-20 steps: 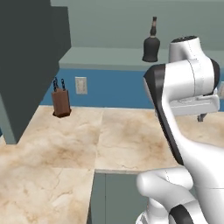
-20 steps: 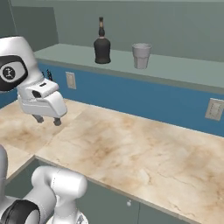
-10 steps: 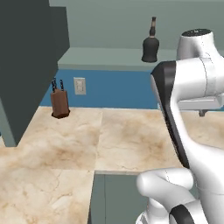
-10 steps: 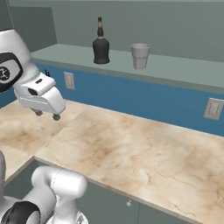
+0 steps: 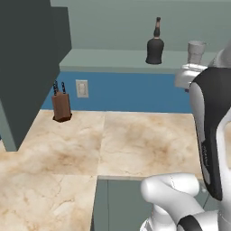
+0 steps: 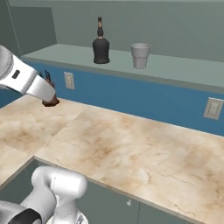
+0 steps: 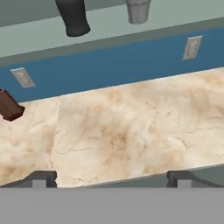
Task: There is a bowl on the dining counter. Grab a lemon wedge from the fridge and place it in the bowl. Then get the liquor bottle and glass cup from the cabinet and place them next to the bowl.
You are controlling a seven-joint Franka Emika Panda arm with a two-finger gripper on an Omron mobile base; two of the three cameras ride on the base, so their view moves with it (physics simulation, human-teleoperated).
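Gripper (image 7: 112,178) fingers (image 7: 43,178) wide apart, holding nothing

liquor bottle (image 5: 154,46) beside glass cup (image 5: 195,52)

a dark bottle (image 6: 101,42) and a grey cup (image 6: 140,55) stand apart on a green shelf (image 6: 183,74). below, a brown knife block (image 5: 61,104) sits on the marbled counter (image 6: 131,148).
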